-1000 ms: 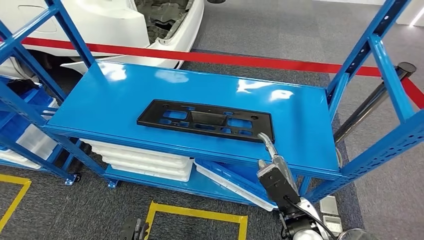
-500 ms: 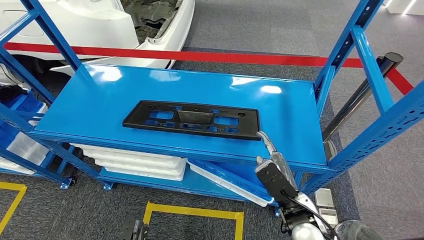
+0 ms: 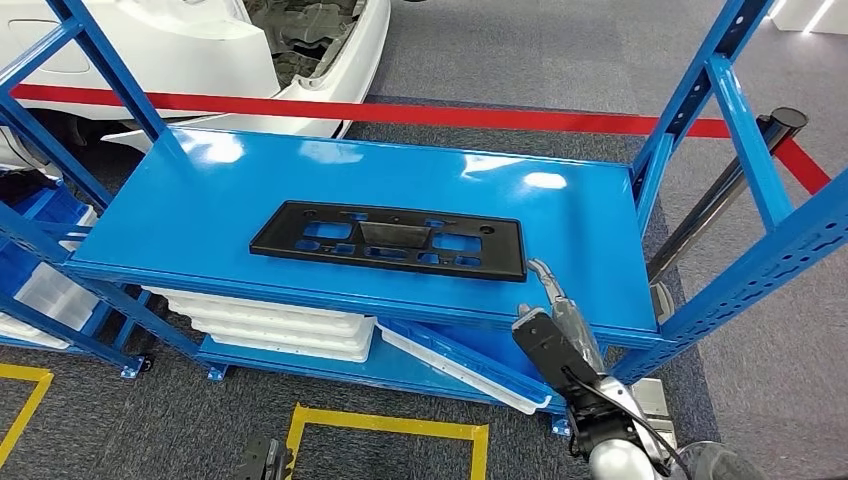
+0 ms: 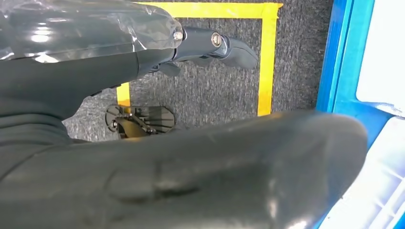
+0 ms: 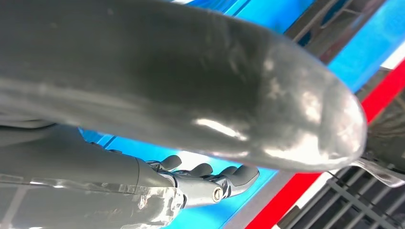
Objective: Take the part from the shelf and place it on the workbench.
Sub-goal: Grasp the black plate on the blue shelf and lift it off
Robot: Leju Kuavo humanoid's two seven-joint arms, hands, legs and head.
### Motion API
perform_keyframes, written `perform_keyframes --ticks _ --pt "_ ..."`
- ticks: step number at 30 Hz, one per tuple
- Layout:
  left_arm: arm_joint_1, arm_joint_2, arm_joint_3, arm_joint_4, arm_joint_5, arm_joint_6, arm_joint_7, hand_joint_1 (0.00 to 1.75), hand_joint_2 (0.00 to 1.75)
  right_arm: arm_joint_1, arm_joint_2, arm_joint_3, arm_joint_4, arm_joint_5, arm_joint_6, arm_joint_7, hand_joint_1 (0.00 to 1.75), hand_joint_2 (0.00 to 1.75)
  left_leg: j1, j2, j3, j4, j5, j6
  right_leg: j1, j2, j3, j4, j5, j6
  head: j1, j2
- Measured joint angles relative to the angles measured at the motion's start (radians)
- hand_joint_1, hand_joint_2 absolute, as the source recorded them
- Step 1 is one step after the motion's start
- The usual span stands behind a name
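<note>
The part (image 3: 388, 240), a long flat black plate with several cut-outs, lies flat on the blue shelf top (image 3: 570, 230). My right hand (image 3: 553, 305) reaches up at the shelf's front edge, its tip just right of the part's right end, apart from it. In the right wrist view that hand (image 5: 191, 95) has its thumb and fingers (image 5: 224, 179) stretched out over the blue surface, holding nothing. My left hand (image 4: 200, 162) hangs low over the grey carpet, its fingers (image 4: 215, 45) straight and holding nothing.
Blue uprights (image 3: 700, 110) frame the shelf on both sides. White trays (image 3: 280, 325) are stacked on the lower level. A red barrier band (image 3: 480, 115) and a white car (image 3: 200, 40) lie behind. Yellow floor tape (image 3: 390, 425) marks the carpet below, and a black pole (image 3: 720, 195) leans at the right.
The camera shifted slightly right over the past second. My right hand's tip has drawn slightly to the right, off the part's right corner. The part lies as before.
</note>
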Motion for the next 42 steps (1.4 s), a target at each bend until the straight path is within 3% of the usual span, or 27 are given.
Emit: perform_keyframes --ticks 1,5,11,24,42 --pt "0.000 0.000 0.000 0.000 0.002 0.000 0.001 0.00 0.00 -0.009 -0.005 0.001 0.002 0.016 0.010 0.016 0.00 0.00 0.000 0.000 0.000 0.000 0.000 0.000 0.000 0.000 0.000 0.000 0.000 0.000 0.000 0.000" --pt "-0.002 0.000 0.000 0.000 0.007 0.003 0.004 0.00 0.00 -0.068 -0.030 0.010 0.018 0.140 0.068 0.094 0.00 1.75 0.000 0.000 0.000 0.000 0.000 0.000 -0.001 0.000 0.001 0.000 0.000 0.000 0.000 0.000" --pt "-0.008 0.000 0.000 -0.003 0.012 0.005 0.010 0.00 0.00 -0.171 -0.063 0.047 0.057 0.291 0.165 0.142 0.00 1.75 -0.001 0.000 0.000 0.000 0.000 0.000 -0.001 0.000 0.001 -0.001 0.000 0.001 0.001 0.000" --pt "-0.028 -0.001 0.000 -0.007 -0.005 0.004 0.030 0.00 0.00 -0.337 -0.080 0.196 0.186 0.318 0.280 0.045 0.00 1.75 -0.001 -0.002 0.000 0.000 0.000 0.000 -0.001 -0.002 0.002 -0.001 0.000 0.001 -0.003 0.000" --pt "-0.051 -0.007 0.000 -0.010 -0.037 0.000 0.050 0.00 0.00 -0.455 -0.006 0.286 0.449 0.294 0.153 0.002 0.00 1.75 -0.001 -0.002 0.000 0.000 0.000 0.000 -0.001 -0.003 0.002 -0.001 0.000 0.001 -0.002 0.000"
